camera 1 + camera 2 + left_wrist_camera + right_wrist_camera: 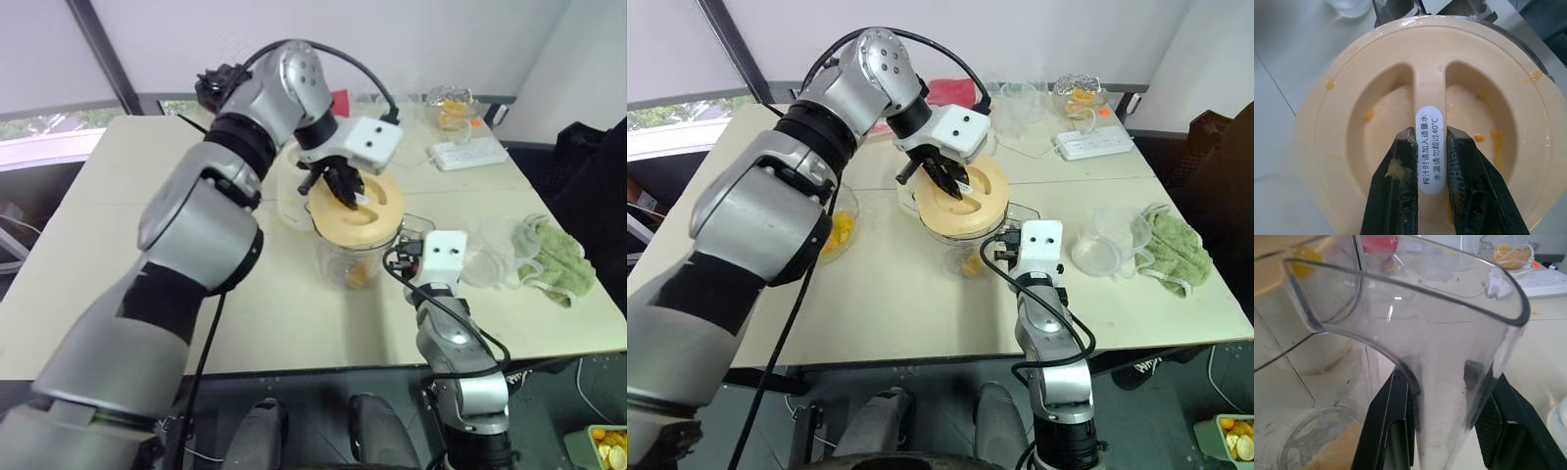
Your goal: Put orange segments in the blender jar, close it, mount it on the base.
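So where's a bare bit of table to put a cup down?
Bare table lies along the near edge, in front of the blender jar. It is crowded to the right, by the clear tubs and green cloth, and at the back around the power strip.

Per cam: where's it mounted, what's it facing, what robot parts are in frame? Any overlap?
Head stereo pair: looks down over the table; both arms show.
Left wrist: down onto the lid, left gripper pinching its ridge.
Right wrist: level, right gripper clamping the blender jar handle.
Shared: lid and jar.
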Robot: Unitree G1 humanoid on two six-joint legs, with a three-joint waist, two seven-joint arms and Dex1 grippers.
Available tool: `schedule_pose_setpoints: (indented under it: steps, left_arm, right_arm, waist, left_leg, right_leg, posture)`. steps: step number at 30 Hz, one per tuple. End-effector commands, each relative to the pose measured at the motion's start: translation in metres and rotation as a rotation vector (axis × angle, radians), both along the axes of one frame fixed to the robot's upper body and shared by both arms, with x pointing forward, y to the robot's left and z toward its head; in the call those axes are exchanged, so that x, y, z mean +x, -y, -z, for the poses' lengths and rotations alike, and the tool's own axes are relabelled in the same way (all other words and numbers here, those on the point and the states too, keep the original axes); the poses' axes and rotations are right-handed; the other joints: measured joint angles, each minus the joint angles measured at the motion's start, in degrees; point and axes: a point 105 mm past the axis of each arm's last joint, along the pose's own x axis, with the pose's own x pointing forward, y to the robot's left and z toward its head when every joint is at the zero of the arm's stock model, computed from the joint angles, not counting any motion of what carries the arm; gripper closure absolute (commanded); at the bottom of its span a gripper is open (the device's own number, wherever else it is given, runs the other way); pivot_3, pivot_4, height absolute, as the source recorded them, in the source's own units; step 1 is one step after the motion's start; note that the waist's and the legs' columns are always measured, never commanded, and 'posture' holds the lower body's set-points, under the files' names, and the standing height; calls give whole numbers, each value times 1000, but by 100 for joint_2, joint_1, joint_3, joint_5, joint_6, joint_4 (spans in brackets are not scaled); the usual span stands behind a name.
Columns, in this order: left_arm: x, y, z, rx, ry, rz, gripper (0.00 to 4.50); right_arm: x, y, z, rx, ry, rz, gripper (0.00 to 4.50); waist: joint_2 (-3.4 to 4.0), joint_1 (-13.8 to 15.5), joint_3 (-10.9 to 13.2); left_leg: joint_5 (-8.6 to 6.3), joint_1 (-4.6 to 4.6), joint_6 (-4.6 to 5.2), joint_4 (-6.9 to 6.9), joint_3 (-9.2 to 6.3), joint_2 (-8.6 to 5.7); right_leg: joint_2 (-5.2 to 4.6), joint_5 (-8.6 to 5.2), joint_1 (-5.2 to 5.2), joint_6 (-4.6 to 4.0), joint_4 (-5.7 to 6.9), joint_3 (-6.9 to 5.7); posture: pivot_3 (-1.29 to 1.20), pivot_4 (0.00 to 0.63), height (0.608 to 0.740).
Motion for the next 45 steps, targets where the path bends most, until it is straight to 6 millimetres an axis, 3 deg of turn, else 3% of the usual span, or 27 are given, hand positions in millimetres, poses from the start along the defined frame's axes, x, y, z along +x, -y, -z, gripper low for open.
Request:
schedule_pose_setpoints:
  steps: [1,6,17,22,30,45]
  left_arm:
    - [-4,4,30,-29,-190,-101,4254]
    - [-6,8,28,-64,-256,-149,4254]
    - [0,-16,47,48,-165,-90,4254]
    - [0,-11,43,1,-214,-136,4254]
    - [5,-19,36,-42,-291,-277,4254]
    - [3,-15,22,-127,-310,-260,4254]
  right_arm:
    - [-7,6,-17,-10,73,34,3495]
    - [-8,7,-18,-15,73,38,3495]
    - [-7,6,-19,-23,73,28,3495]
    - [-5,6,-20,-26,73,24,3495]
    - [-4,5,-20,-27,72,17,3495]
    - [4,1,-20,-28,77,-14,3495]
  waist:
    - [5,19,-6]
    - [7,20,-1]
    - [9,6,-1]
    - [9,10,-1]
    - [9,4,-1]
    - [10,-10,5]
  left_leg:
    - [0,-1,1,0,-1,-2]
    - [-1,-17,1,0,-4,-5]
    - [-8,-11,13,-5,-5,-5]
    - [-8,-10,13,-5,-5,-4]
    - [-9,-14,13,-6,-5,-5]
    - [-9,-16,14,-16,-5,-4]
  right_leg:
    - [-1,0,1,6,-3,-1]
    - [-2,7,-11,21,-8,-2]
    - [-2,1,-8,27,-12,-3]
    - [-2,-8,-6,11,-12,-3]
    - [-2,-1,-9,25,-15,-3]
    - [-2,-1,-16,26,-17,-3]
  posture:
    - [0,150,740]
    - [0,150,740]
    - [0,150,740]
    - [0,150,740]
    - [0,150,740]
    - [0,150,740]
